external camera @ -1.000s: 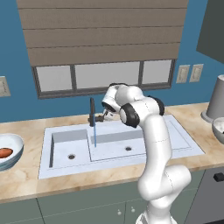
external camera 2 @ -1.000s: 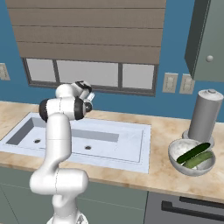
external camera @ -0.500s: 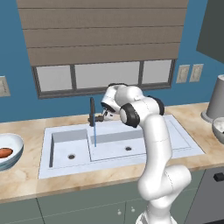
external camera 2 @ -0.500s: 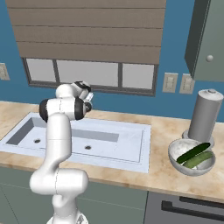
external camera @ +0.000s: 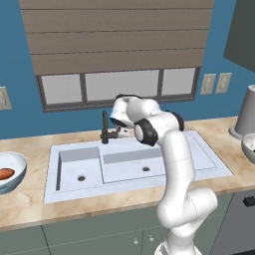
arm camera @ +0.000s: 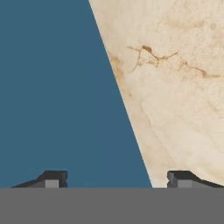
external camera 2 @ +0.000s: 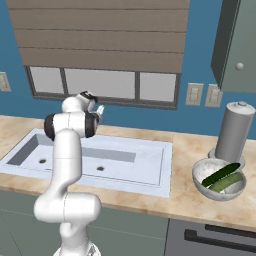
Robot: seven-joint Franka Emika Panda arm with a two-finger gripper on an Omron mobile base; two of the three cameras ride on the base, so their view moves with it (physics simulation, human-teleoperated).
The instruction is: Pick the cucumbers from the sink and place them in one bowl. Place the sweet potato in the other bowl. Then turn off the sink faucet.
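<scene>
The dark faucet (external camera: 105, 127) stands upright behind the sink (external camera: 164, 167), its short lever pointing right. My gripper (external camera: 123, 131) hovers just right of that lever, and also appears as the gripper (external camera 2: 98, 111) above the back counter. In the hand view my gripper (arm camera: 116, 179) is open, its fingertips (arm camera: 52, 178) wide apart with nothing between them, facing blue wall and beige counter. Two green cucumbers (external camera 2: 221, 175) lie in the grey-white bowl (external camera 2: 202, 184) on the right counter. The orange-red sweet potato (external camera: 5, 174) rests in the white bowl (external camera: 19, 163) at the far left.
A tall grey cylinder (external camera 2: 233, 131) stands behind the cucumber bowl. Wall outlets (external camera 2: 194, 93) sit above the counter, and a window with blinds (external camera: 119, 55) is behind the faucet. An oven handle (external camera 2: 220, 236) shows at the lower right.
My gripper's fingers have spread wider beside the faucet lever. The arm has hardly shifted, and the vegetables and bowls lie as before.
</scene>
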